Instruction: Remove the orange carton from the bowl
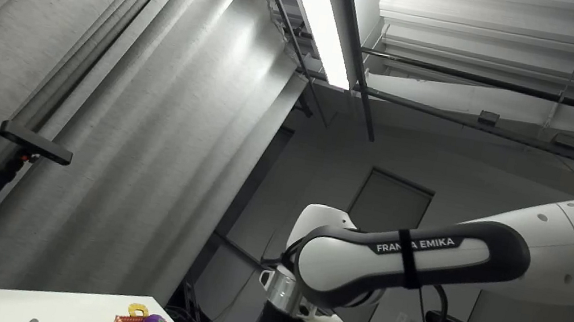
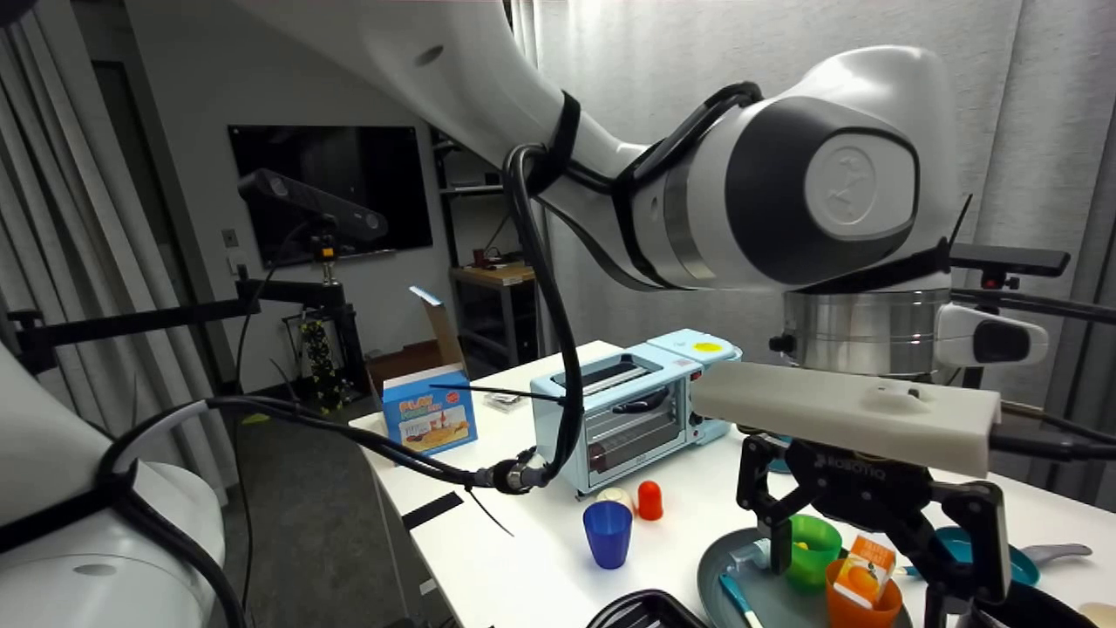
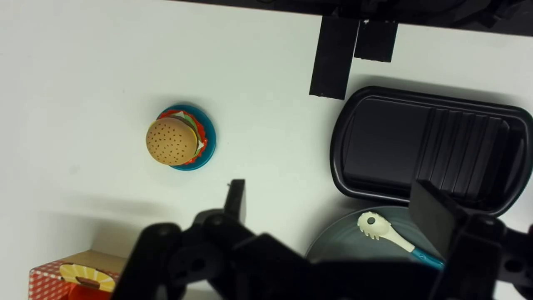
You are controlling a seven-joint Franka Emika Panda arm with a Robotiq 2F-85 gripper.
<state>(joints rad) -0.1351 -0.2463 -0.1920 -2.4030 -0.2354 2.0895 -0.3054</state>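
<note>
The orange carton [image 2: 867,571], a small box with a fruit picture, stands tilted in an orange cup-like bowl [image 2: 859,613] in an exterior view. The bowl is on a grey plate [image 2: 717,567], whose rim also shows in the wrist view [image 3: 333,241]. My gripper [image 2: 856,586] is open, and its fingers appear on either side of the carton in that exterior view. In the wrist view my gripper [image 3: 331,196] has nothing between its fingers but the table and plate below. The carton and bowl are out of view there. The depth between gripper and carton is hard to tell.
A green cup [image 2: 811,558] is beside the bowl. A pasta spoon [image 3: 393,235] lies on the plate. A black tray [image 3: 385,141], toy burger [image 3: 171,141], red checkered box [image 3: 46,279], blue cup [image 2: 608,534], toaster oven [image 2: 641,427] and teal pan [image 2: 1022,567] are around.
</note>
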